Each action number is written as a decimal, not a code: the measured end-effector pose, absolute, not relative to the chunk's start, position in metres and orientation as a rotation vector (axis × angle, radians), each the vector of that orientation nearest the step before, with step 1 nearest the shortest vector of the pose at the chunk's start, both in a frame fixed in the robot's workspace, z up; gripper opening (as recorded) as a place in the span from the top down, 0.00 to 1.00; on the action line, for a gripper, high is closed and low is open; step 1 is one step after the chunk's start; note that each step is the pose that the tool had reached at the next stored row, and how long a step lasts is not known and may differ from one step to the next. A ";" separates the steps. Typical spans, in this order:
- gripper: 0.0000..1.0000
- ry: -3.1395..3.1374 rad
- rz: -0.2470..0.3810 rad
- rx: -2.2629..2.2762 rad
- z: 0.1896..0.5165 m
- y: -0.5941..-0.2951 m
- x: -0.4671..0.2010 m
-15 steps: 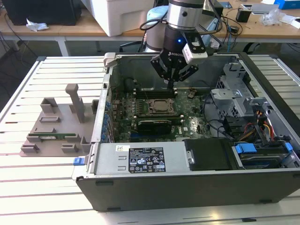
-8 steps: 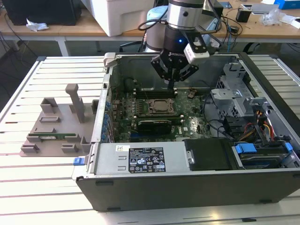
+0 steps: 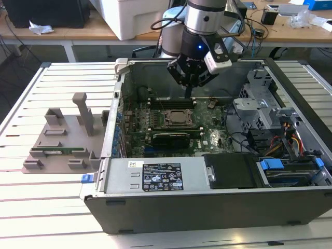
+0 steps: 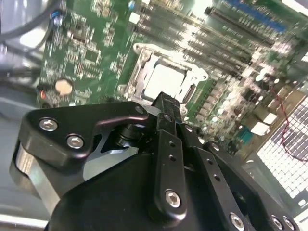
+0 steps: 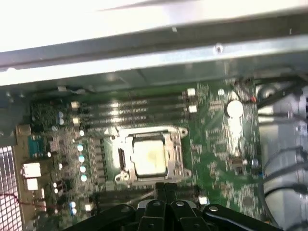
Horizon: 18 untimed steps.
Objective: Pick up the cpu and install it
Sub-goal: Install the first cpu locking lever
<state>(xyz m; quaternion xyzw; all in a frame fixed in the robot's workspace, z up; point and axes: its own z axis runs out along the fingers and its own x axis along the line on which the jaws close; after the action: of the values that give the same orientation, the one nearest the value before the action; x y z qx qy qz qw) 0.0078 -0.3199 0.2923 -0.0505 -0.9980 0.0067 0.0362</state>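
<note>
The cpu (image 3: 179,118) lies flat in the dark socket frame (image 3: 165,124) on the green motherboard inside the open computer case. Its pale shiny top shows in both wrist views (image 4: 166,79) (image 5: 150,156). My gripper (image 3: 189,93) hangs above the board, just beyond the socket's far edge in the exterior view, apart from the chip. Its black fingers (image 5: 166,188) stand pressed together with nothing between them, so the gripper is shut and holds nothing. In the second wrist view the gripper (image 4: 166,103) body covers the near part of the board.
A grey plastic fixture tray (image 3: 57,140) with upright posts lies on the slatted table at the exterior view's left. The case walls (image 3: 119,98), the power supply (image 3: 155,176), drive cages and cables (image 3: 270,124) ring the motherboard. Memory slots (image 5: 130,110) run beside the socket.
</note>
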 end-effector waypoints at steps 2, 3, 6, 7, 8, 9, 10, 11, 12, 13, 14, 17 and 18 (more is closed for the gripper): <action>0.89 -3.067 0.009 -0.096 0.292 -0.320 0.008; 0.89 -3.068 0.010 -0.054 0.292 -0.320 0.008; 0.89 -3.069 0.015 0.059 0.292 -0.320 0.008; 0.89 -3.069 0.015 0.059 0.292 -0.320 0.008; 0.89 -3.069 0.015 0.059 0.292 -0.320 0.008; 0.89 -3.069 0.015 0.059 0.292 -0.320 0.008; 0.89 -3.069 0.015 0.059 0.292 -0.320 0.007; 0.89 -3.069 0.015 0.059 0.292 -0.320 0.003; 0.89 -3.069 0.015 0.059 0.292 -0.320 -0.001; 0.89 -3.069 0.015 0.059 0.292 -0.320 -0.004; 0.89 -3.069 0.015 0.059 0.292 -0.320 -0.006; 0.89 -3.069 0.015 0.059 0.292 -0.320 -0.021; 0.89 -3.069 0.014 0.059 0.292 -0.320 -0.023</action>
<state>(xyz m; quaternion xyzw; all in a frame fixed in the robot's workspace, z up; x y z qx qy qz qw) -0.0228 -0.3198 0.2920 0.0192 -0.9992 0.0047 0.0361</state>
